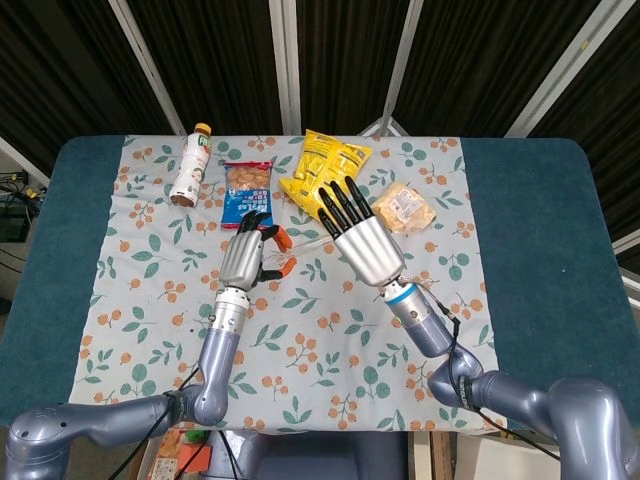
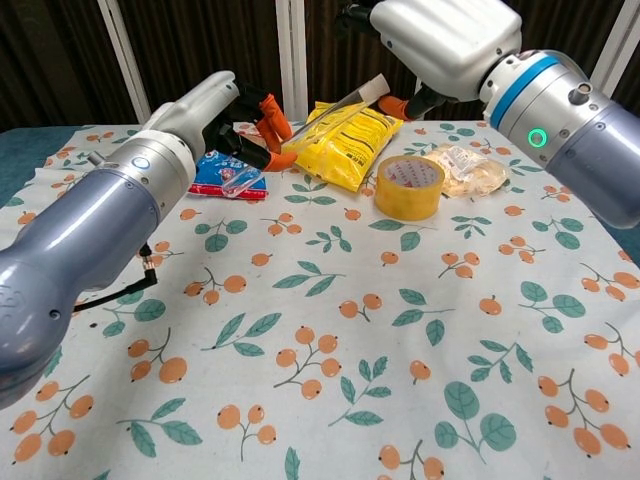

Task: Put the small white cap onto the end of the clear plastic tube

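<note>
The clear plastic tube (image 2: 333, 104) slants across the upper middle of the chest view, its white-tipped upper end by the right hand (image 2: 445, 40), its lower end by the left hand (image 2: 215, 105). The left hand's orange-tipped fingers (image 2: 272, 112) pinch there. Whether the right hand grips the tube, I cannot tell.
</note>
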`<state>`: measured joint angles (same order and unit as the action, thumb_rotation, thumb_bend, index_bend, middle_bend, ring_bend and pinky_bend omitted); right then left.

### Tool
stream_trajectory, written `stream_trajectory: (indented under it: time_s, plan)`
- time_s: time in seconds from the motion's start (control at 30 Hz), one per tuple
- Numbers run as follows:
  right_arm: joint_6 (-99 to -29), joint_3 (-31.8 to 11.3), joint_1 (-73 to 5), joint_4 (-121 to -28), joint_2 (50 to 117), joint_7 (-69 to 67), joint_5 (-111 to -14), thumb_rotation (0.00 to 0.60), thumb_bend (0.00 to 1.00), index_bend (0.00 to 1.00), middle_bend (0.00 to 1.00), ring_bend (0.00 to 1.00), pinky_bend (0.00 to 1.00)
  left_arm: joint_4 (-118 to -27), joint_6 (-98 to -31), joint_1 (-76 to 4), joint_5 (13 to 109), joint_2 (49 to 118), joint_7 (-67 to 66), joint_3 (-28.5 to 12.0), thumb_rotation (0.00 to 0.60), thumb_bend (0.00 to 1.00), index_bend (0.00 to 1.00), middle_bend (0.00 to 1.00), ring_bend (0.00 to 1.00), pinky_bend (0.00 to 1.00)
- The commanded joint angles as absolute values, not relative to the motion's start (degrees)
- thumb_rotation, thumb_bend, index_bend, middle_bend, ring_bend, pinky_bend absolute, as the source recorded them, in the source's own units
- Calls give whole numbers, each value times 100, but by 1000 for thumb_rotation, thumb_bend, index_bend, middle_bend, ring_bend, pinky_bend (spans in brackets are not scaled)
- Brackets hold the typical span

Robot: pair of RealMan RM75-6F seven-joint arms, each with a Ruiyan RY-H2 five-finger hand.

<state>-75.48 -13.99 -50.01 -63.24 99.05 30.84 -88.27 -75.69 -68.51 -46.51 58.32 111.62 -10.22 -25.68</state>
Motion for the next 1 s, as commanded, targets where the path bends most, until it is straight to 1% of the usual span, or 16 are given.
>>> stream_trajectory:
  time_s: [0.03,0.17,0.33,0.87,1.0]
  plan:
    - [-7527,-1392,-4976,-6360,9882,3117,-8798,600,350,99,68,6,0,-7567,-6859,-4653,5848,11167,-1012,-2567,600,551,751,551,144,33]
    - [-7502,-1397,-4949,-6405,9856,3187,-8754,600,350,53,54,0,0,-7561,-6877,-4647,5879,11172,-977,-2565,600,552,751,551,144,33]
    - [-7452,-1418,-4891,-6453,9805,3337,-8639,600,350,40,43,0,0,-7598,-6894,-4612,5928,11121,-986,-2520,600,552,751,551,144,33]
    - [-7535,-1421,-4542,-6630,9358,3478,-8402,600,350,38,34,0,0,-8019,-7002,-4166,6112,10631,-980,-2126,600,551,751,552,144,33]
    - [-7570,-1457,-4450,-6672,9260,3464,-8309,600,349,39,33,0,0,-8108,-7011,-4059,6232,10509,-980,-1958,600,552,751,552,145,33]
